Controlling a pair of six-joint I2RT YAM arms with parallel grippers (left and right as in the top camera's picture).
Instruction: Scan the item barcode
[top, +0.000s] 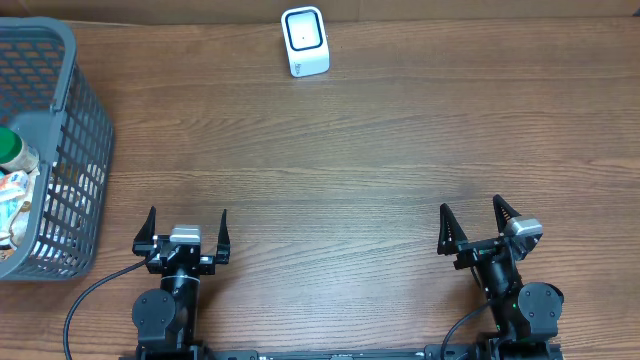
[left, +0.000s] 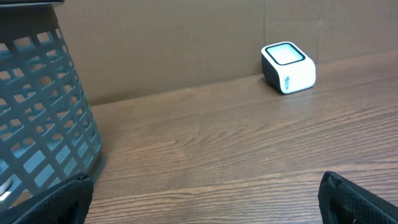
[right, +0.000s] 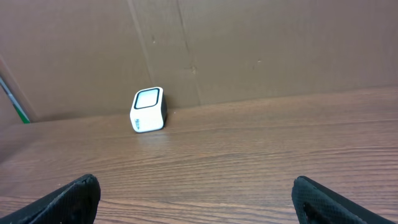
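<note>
BENCH SET FOR A BARCODE SCAN: Two robot arms wait at the near edge of a wooden bench (top: 330, 160), both pairs of jaws spread as wide as they go and gripping nothing. The goods to be scanned sit in a grey plastic basket (top: 75, 120) at the left edge of the scene: a bottle with a green cap (top: 8, 148) just inside the basket's right side, and what look like printed packets (top: 12, 205) just nearer. Which one is meant cannot be told, nor can any barcode be seen.

The left arm (top: 175, 262) is plainly the nearer. The basket lies to its left and a little farther out, while the right arm (top: 505, 255) stands well apart across the bench. The bottle appears to stand upright, cap to the camera; how the packets lie is hidden by the lattice.

The basket's slatted wall stands between the left jaws and the goods, so a reach would probably have to come down over the rim from above.

The white scanner (top: 305, 42), its window facing up, sits at the far middle against a cardboard backing (right: 249, 43), with bare bench between it and both arms.
</note>
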